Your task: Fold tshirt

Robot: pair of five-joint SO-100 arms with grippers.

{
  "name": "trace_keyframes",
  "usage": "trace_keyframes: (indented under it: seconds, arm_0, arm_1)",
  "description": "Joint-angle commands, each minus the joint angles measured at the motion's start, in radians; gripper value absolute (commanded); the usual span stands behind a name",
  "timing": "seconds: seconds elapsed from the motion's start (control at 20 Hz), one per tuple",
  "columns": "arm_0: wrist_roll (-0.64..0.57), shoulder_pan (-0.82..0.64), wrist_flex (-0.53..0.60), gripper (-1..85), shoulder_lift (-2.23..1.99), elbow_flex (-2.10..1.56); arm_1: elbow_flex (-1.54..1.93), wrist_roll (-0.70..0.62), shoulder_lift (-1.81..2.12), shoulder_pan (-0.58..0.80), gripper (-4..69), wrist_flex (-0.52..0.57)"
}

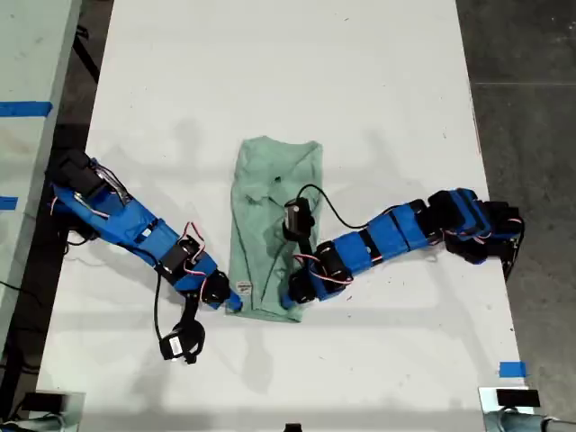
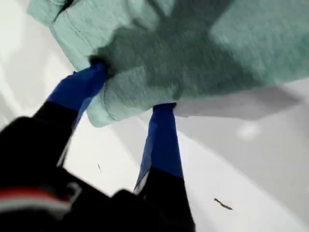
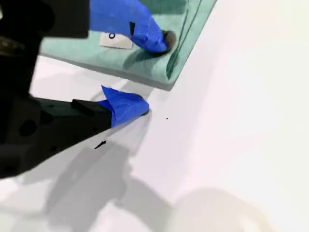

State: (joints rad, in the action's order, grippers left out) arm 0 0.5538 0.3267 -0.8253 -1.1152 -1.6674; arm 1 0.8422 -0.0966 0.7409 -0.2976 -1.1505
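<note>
Pale mint-green cloth, the tshirt [image 1: 270,229], is lying folded into a narrow strip on the white table [image 1: 378,90], long axis running toward and away from the exterior camera. Its near hem is being met at both corners. My first gripper [image 2: 133,89] is set apart, fingers straddling one corner. My second gripper [image 3: 157,77] is likewise apart, one finger [image 3: 145,36] resting on the cloth beside the tag [image 3: 116,41].

One tshirt [image 1: 270,225], two blue arms, one white table [image 1: 378,90].
</note>
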Motion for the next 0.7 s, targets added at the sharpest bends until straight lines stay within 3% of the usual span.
trace_keyframes:
  seconds: [0.0, 0.15, 0.35, 0.65]
  arm_0:
    - [-0.06, -0.035, 0.089, 3.2, 0.014, 0.018]
    - [-0.1, -0.051, 0.129, 0.1, 0.012, 0.026]
    - [-0.129, -0.061, 0.135, 0.1, 0.009, 0.034]
    - [-0.117, -0.014, 0.041, 0.1, -0.132, 0.074]
  arm_1:
    - [-0.069, -0.021, -0.006, 0.011, 4.9, 0.064]
    - [-0.069, -0.018, -0.017, 0.003, -1.2, 0.101]
    - [-0.069, -0.032, -0.012, -0.011, -1.2, 0.12]
    - [-0.069, -0.074, 0.14, -0.046, -1.2, 0.032]
